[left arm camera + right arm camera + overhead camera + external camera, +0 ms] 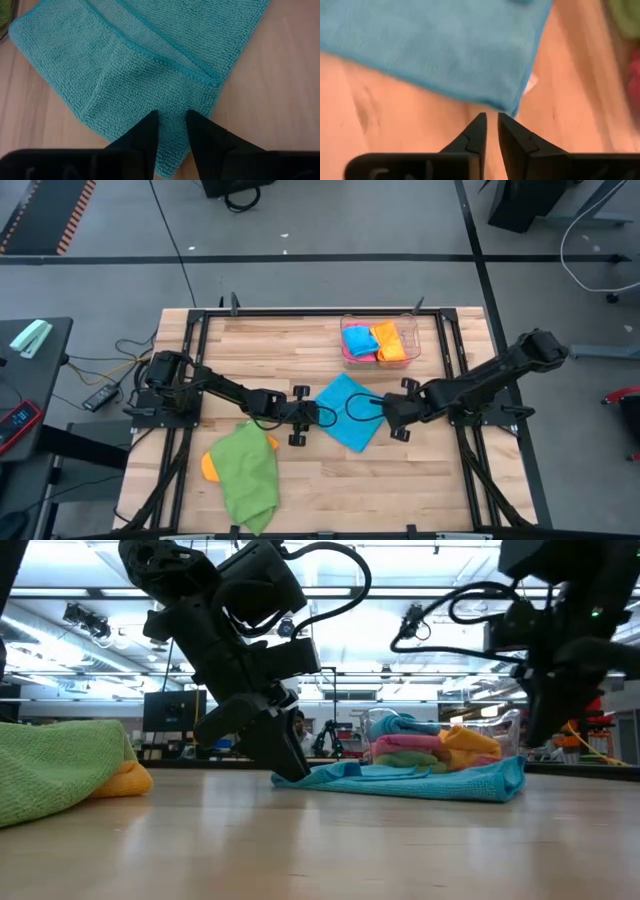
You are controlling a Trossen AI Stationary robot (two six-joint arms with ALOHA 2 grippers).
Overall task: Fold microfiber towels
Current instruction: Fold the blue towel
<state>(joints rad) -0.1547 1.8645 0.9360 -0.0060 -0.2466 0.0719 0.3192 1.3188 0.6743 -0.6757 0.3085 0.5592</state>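
Note:
A sky blue towel (348, 412) lies folded over on the wooden table (420, 480), with its corners toward the table's edges. My left gripper (312, 417) is down on its left corner, partly open over it, and also shows in the low view (290, 772). My right gripper (392, 416) is just off the towel's right corner (512, 106), a little above the table, fingers nearly together and empty. A green towel (247, 475) lies crumpled on an orange one (208, 465) at the near left. My left gripper has its two fingers apart at the sky blue towel's left corner (172, 131). The fingers (145, 130) slant down from the table's left side. More than one layer lies there, with the upper layer's hemmed edge (165, 62) just beyond the fingertips. The towel rests flat on the table.
A clear plastic tray (410, 330) at the far middle right holds folded blue, pink and orange towels (372, 342). Black frame rails run along the table's left and right sides (455, 370). Bare wood lies at the near middle and right.

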